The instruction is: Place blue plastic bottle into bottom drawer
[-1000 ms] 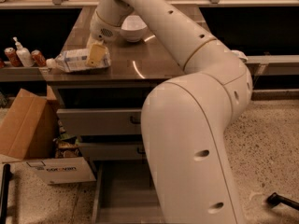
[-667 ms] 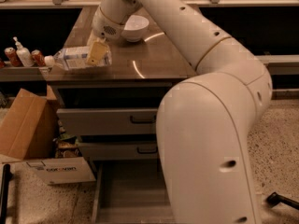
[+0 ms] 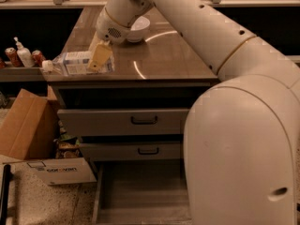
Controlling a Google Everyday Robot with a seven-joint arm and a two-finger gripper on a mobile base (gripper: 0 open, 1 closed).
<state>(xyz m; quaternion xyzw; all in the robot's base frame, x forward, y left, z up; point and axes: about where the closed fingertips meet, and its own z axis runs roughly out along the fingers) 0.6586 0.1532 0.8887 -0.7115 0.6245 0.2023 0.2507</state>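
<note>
So far the yellow-fingered gripper (image 3: 100, 56), upper left, seems clamped on the clear blue-label plastic bottle (image 3: 75, 63); the open grey bottom drawer (image 3: 140, 189), bottom middle, waits for it.

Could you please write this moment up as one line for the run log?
gripper: shut on bottle | bottle: sideways at counter front-left edge | bottom drawer: open, bottle not yet in

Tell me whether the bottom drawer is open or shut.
Open: the bottom drawer is pulled out, inside showing. The gripper is at the blue plastic bottle.
</note>
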